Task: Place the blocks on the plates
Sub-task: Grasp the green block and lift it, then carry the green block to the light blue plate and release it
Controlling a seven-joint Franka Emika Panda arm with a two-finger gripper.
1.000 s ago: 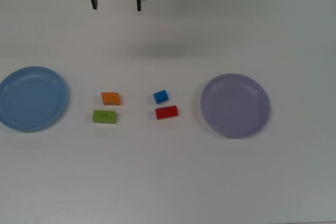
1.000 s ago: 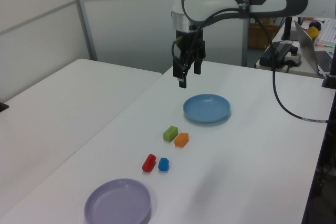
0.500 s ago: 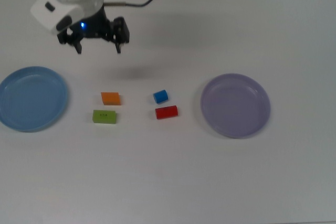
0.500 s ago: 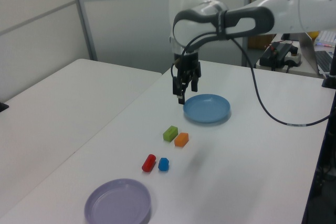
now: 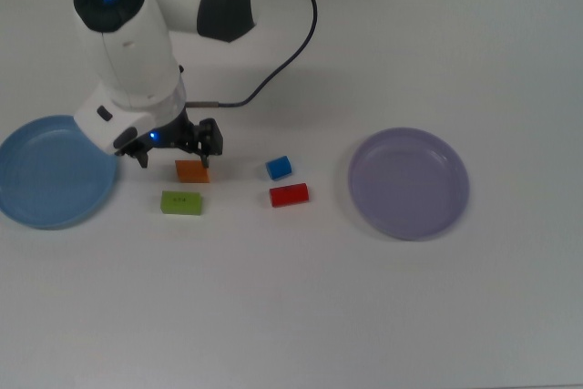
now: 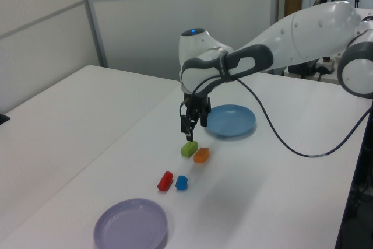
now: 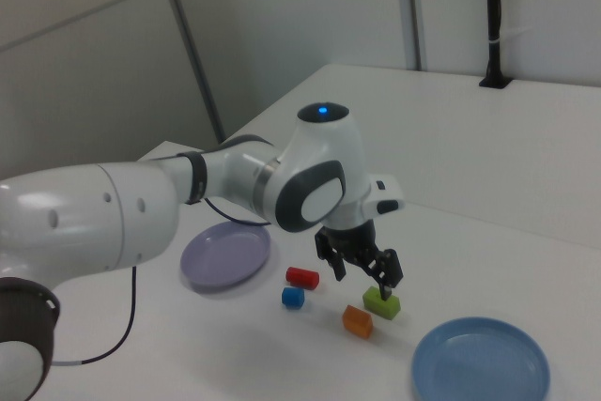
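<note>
Top view: your hand (image 5: 173, 155) hangs with fingers spread and empty, just above the orange block (image 5: 192, 171). The green block (image 5: 181, 202) sits just below the orange one in this view; the blue cube (image 5: 279, 168) and red block (image 5: 289, 195) pair up further to the top view's right. The light blue plate (image 5: 55, 171) is cut by the top view's left edge, the lavender plate (image 5: 409, 183) well over on the right. All four blocks lie on the bench (image 5: 291, 316), none on a plate. Wide bare bench below the blocks.

Left view: hand (image 6: 189, 127) sits over the green block (image 6: 189, 148), not touching as far as you can tell. Orange block (image 6: 201, 155) is beside it, the blue plate (image 6: 229, 121) just behind. Bench edge runs close on the left view's left.

Right view: hand (image 7: 361, 275) is clear of the green block (image 7: 381, 304); both plates are empty.
</note>
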